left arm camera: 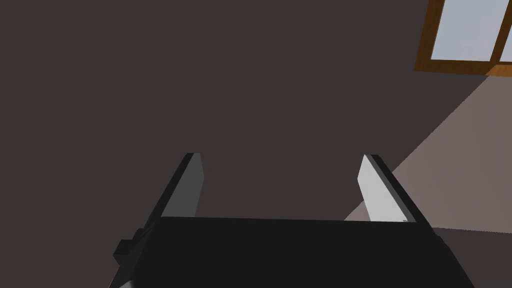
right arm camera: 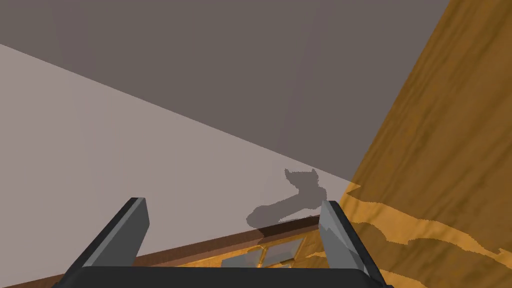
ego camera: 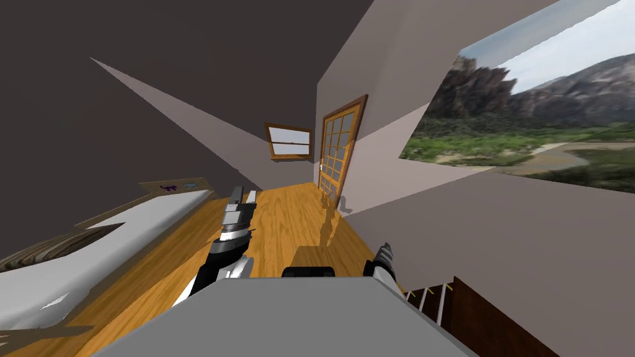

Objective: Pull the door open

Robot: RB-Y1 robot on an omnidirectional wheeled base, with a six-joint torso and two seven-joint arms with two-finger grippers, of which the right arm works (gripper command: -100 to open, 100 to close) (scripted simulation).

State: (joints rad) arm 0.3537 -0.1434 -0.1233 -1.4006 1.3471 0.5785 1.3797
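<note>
The door (ego camera: pixel 338 152), a wooden frame with several glass panes, stands in the right-hand wall at the far end of the hallway, well beyond both arms. A small pale handle (ego camera: pixel 320 166) shows on its left edge. My left gripper (ego camera: pixel 244 197) is raised ahead of my chest, over the floor and left of the door line; in its wrist view the left gripper (left arm camera: pixel 282 156) is open and empty. My right gripper (right arm camera: pixel 233 201) is open too, with a strip of the door's (right arm camera: pixel 270 252) panes and frame between its fingers, far off. My right forearm (ego camera: pixel 383 260) sits low beside my chest.
A wooden floor (ego camera: pixel 291 217) runs ahead to the door. A long white-topped piece of furniture (ego camera: pixel 124 229) lines the left side. A small window (ego camera: pixel 289 142) hangs left of the door. A dark piece of furniture stands at the near right, and a pale wall (ego camera: pixel 496 229) closes the right side.
</note>
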